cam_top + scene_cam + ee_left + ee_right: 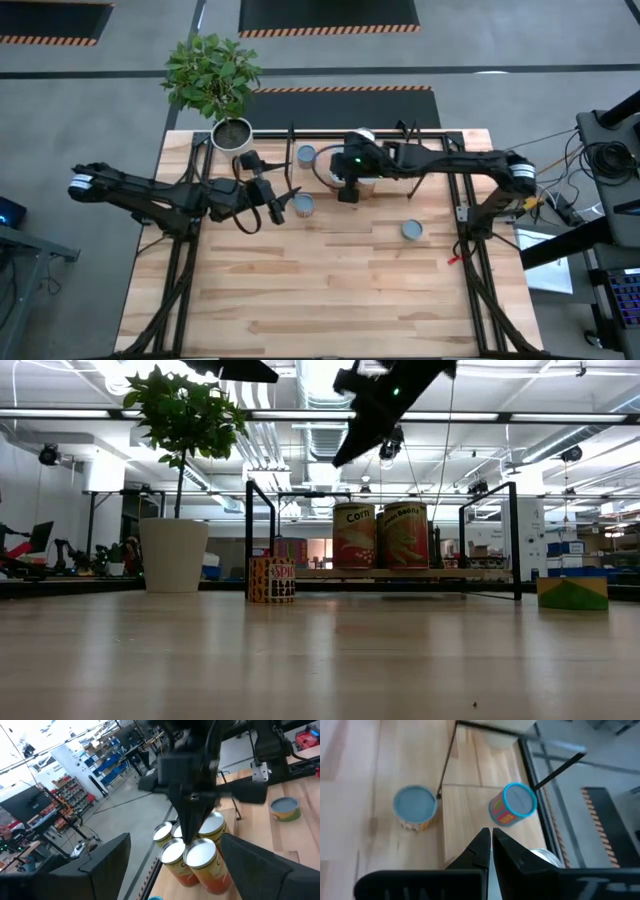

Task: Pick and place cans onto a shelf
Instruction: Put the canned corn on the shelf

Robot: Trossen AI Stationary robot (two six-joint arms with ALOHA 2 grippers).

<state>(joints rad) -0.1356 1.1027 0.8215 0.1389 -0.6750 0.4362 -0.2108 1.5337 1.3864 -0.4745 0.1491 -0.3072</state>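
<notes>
The right arm hides most of the cans (365,186) standing on the shelf (440,136) at twelve o'clock; the low view shows two tall ones there, side by side. The right gripper (491,842), fingers pressed together, hangs above the shelf board. The left gripper (283,203), spread wide, hangs high above the table.
</notes>
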